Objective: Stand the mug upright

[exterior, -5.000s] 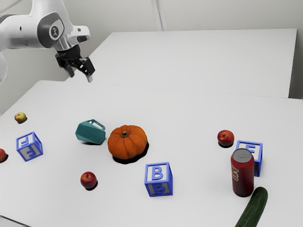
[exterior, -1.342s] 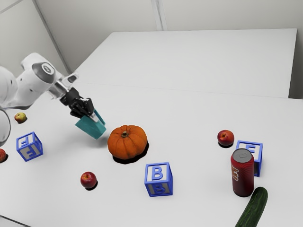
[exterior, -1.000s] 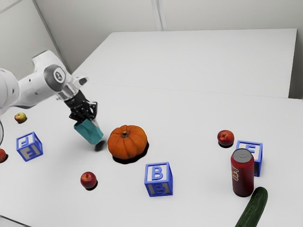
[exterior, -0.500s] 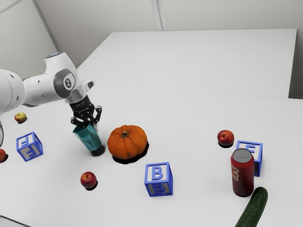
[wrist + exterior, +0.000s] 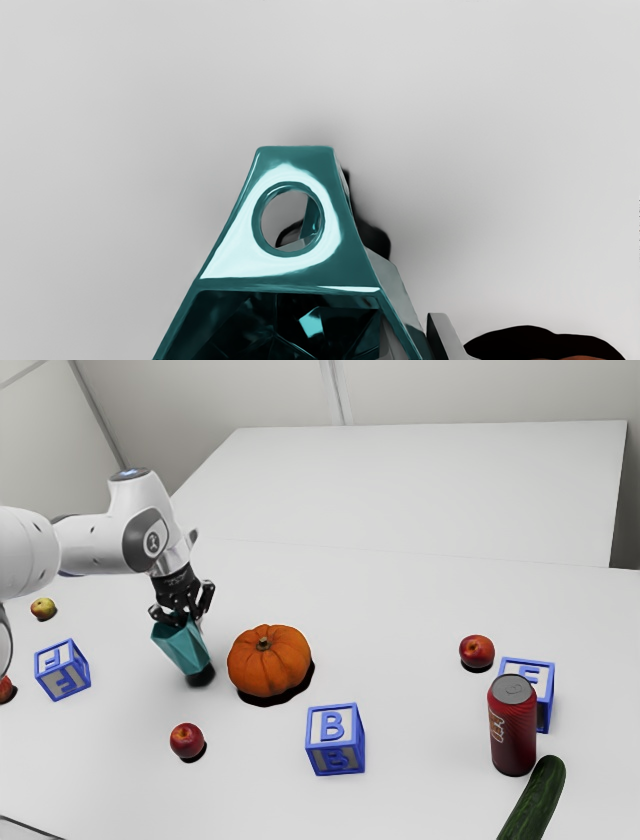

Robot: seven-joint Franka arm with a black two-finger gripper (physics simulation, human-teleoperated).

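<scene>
In the exterior view, nearest, toward four-thirty, a cucumber (image 5: pixel 533 800) lies by a red soda can (image 5: pixel 513 732) with unreadable white script; at six, a block (image 5: pixel 336 740) lettered B. Farther, near eight-thirty, the black gripper (image 5: pixel 190 622) grips the wall of the tilted teal mug (image 5: pixel 183 649), base lowest, presumably for standing it upright. A pumpkin (image 5: pixel 269 661) sits at the mug's three o'clock.

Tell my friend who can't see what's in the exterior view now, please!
A black robot gripper holds a tilted teal mug, beside an orange pumpkin on a white table. Apples, letter blocks, a red can and a cucumber are there too.
</scene>
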